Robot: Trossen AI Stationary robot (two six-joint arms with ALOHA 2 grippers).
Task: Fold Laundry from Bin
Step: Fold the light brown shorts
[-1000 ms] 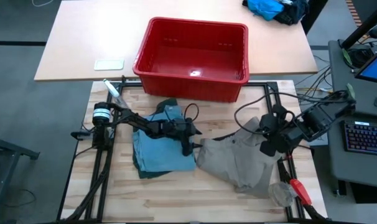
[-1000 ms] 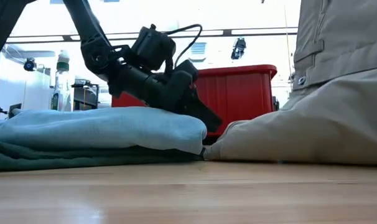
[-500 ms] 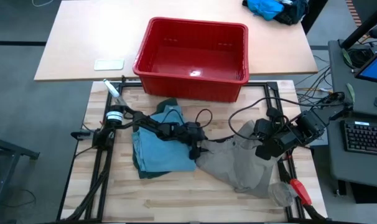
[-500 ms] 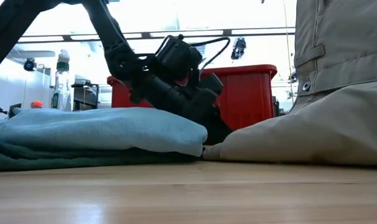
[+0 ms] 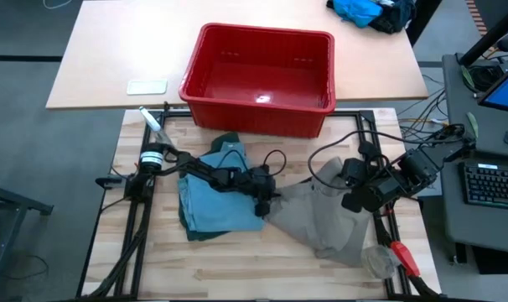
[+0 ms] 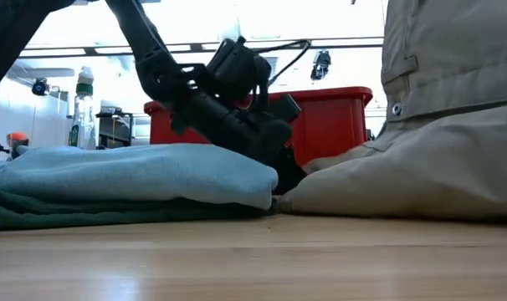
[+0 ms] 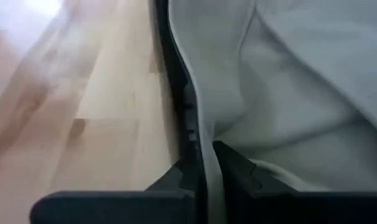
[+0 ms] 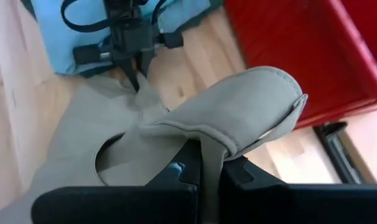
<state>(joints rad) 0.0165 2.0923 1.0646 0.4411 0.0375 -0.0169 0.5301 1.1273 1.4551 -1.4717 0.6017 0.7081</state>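
The red bin stands at the table's far edge, nothing showing in it. A folded light blue garment lies on a dark green one left of centre. To the right, the khaki piece lies partly on the table, its right part raised. My left gripper is low at the khaki's left edge, shut on it. My right gripper is above the khaki's right part, shut on it. My left gripper pinches the khaki piece's left edge between its two fingers, slanting down from the table's left. That edge lies low at the table; one layer or several, I cannot tell. My right gripper pinches a fold of the khaki piece between its two fingers, slanting down from the table's right. The cloth above the fingers bulges into a rounded hood. This part is lifted clear, with the rest on the table.
A bright blue and black cloth heap and a white flat object lie on the far table. A red-handled tool sits at the near right corner. A keyboard lies beyond the right edge. Bare wood lies near the front edge.
My left gripper has moved off the blue garment toward the table's right and down, reached the khaki piece's left edge, and shut on it. The folded blue and green garments have stayed in place.
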